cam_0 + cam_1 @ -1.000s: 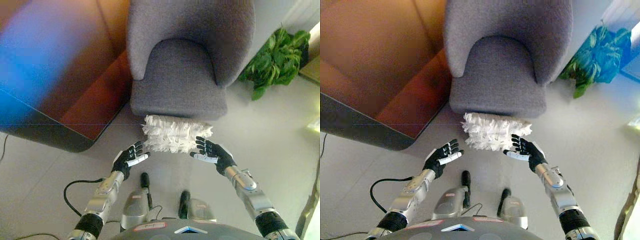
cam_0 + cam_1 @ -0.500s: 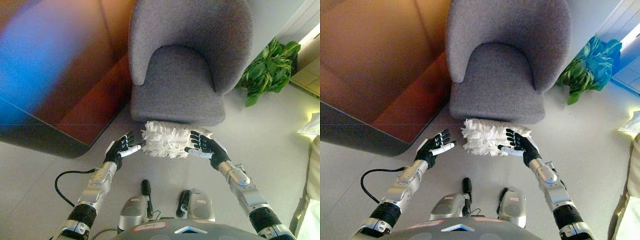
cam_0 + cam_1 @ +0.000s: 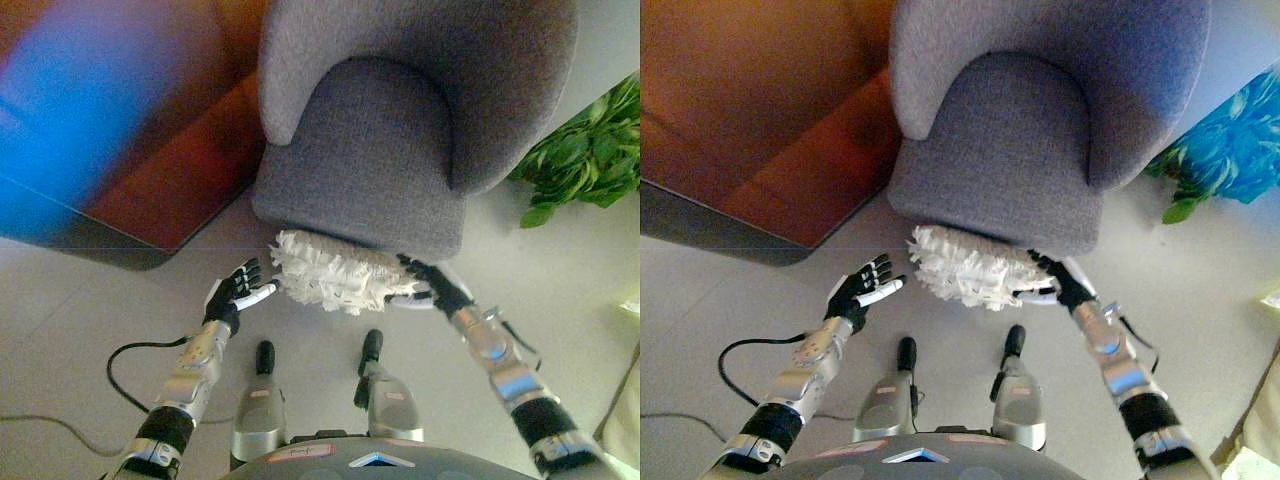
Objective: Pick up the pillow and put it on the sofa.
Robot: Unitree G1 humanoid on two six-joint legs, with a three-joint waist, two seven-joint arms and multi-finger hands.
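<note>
A white ruffled pillow [image 3: 335,272] lies on the floor against the front edge of a grey upholstered armchair-style sofa [image 3: 365,150]; it also shows in the right eye view [image 3: 965,268]. My left hand [image 3: 236,290] is open, just left of the pillow's left end, fingers straight, a small gap from it. My right hand [image 3: 432,284] is open with straight fingers against the pillow's right end, under the seat's front edge.
A dark brown table or cabinet [image 3: 120,120] with a rounded corner stands to the left of the sofa. A green potted plant [image 3: 590,160] is on the right. Pale floor [image 3: 60,330] lies around me.
The view has shifted closer over the sofa. Both hands have come nearer the pillow's ends; the right hand now touches its right end.
</note>
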